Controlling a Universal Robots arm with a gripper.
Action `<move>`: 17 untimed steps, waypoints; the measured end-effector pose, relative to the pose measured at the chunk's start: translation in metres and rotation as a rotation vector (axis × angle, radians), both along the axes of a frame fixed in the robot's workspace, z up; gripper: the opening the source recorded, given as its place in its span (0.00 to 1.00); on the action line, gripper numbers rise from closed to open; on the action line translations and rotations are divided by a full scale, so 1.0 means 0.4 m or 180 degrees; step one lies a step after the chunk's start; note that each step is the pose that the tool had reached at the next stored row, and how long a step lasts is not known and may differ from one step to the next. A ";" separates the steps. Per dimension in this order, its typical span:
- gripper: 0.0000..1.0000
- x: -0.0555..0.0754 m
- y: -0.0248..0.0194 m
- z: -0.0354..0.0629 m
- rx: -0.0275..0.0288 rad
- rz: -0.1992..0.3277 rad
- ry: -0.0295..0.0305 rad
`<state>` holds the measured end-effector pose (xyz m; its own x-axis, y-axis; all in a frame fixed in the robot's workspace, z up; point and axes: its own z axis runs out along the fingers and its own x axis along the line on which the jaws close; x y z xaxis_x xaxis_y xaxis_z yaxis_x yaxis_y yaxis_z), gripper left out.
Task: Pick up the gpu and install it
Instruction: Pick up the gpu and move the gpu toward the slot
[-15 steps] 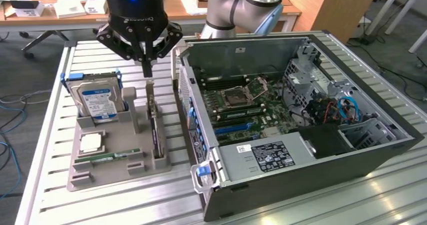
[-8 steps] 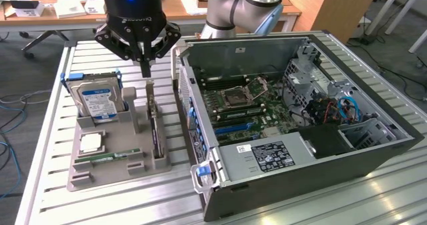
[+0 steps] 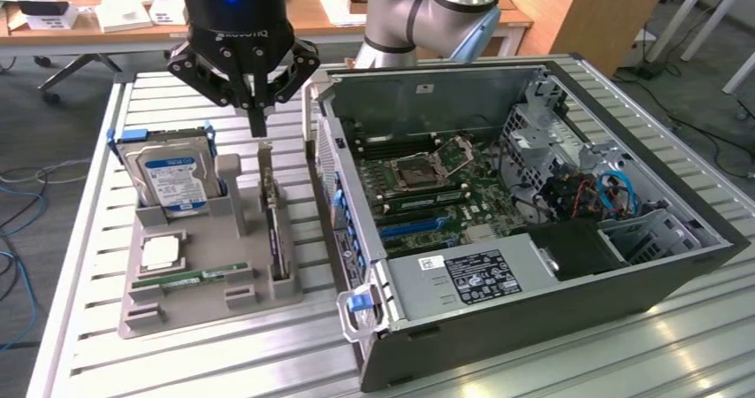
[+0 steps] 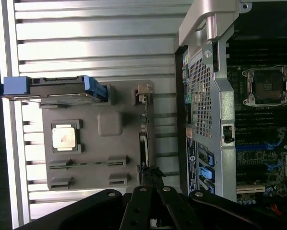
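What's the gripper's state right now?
Gripper: shut, empty, over the thin flat black gpu card standing in the grey tray.

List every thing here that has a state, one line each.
gripper, shut, empty, above the gpu's end.
gpu, on edge in the grey holder, not picked up.
hard drive, upright in the holder.
processor, flat in its holder recess.
memory stick, lying in its holder slot.
computer case, on its side, side panel off.
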<state>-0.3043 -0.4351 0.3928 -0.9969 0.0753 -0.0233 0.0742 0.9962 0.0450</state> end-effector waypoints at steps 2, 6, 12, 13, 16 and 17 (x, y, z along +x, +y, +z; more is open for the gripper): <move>0.11 0.000 0.000 0.000 0.0000 0.0000 0.0000; 0.23 0.000 0.000 0.000 0.0000 0.0000 0.0000; 0.42 0.000 0.000 0.000 0.0000 0.0000 0.0000; 0.42 0.000 0.000 0.000 0.0000 0.0000 0.0000; 0.42 0.000 0.000 0.000 0.0000 0.0000 0.0000; 0.42 0.000 0.000 0.000 0.0000 0.0000 0.0000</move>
